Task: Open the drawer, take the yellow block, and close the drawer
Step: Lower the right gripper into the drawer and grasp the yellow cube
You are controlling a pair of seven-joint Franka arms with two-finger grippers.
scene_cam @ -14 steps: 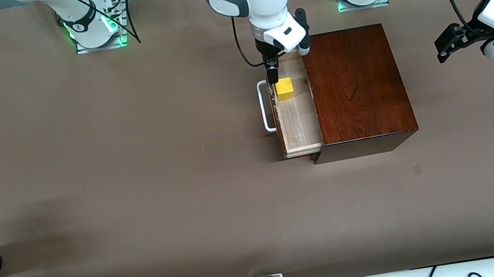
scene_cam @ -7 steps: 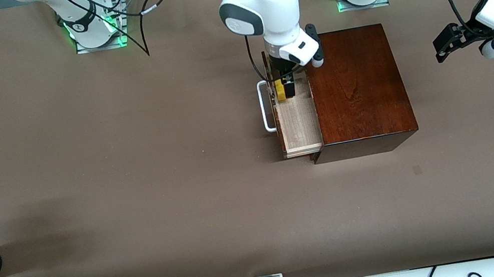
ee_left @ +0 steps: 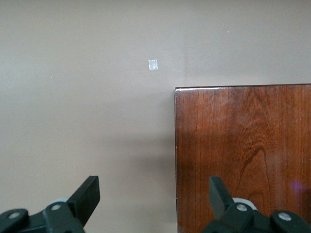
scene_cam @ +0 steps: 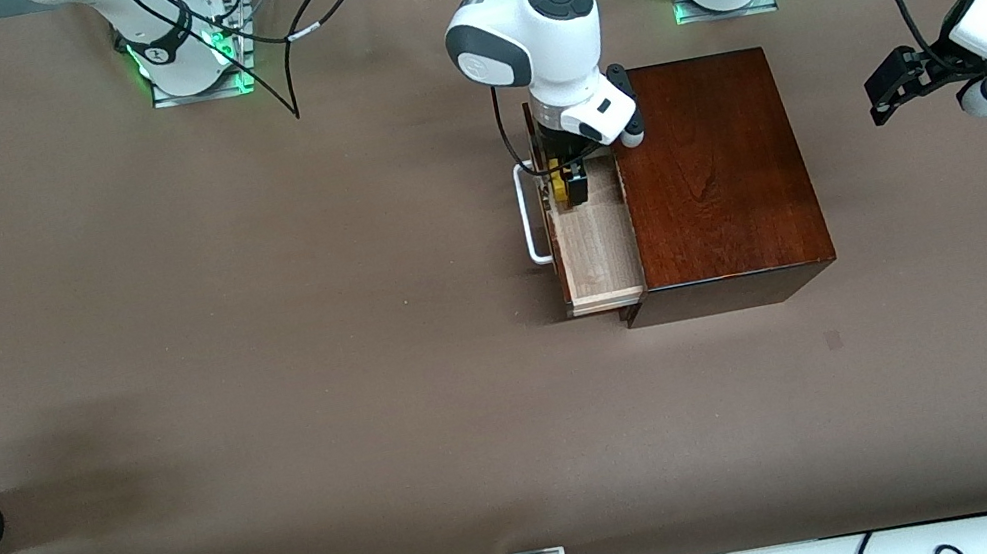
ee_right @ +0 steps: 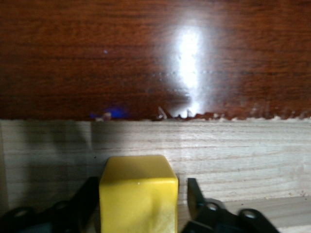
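The brown table (scene_cam: 264, 358) carries a glossy reddish-brown wooden box (scene_cam: 715, 177), set toward the left arm's end. Its drawer (scene_cam: 594, 244) stands pulled out toward the right arm's end, pale wood inside, with the white handle (scene_cam: 528, 215) on its dark front. The right gripper (scene_cam: 566, 186) reaches down into the drawer's end farther from the front camera, its fingers (ee_right: 194, 194) on either side of the yellow block (ee_right: 138, 194), just starting to close on it. The block sits in the drawer. The left gripper (scene_cam: 901, 83) waits in the air over the table's left-arm end, fingers (ee_left: 87, 191) spread apart, holding nothing.
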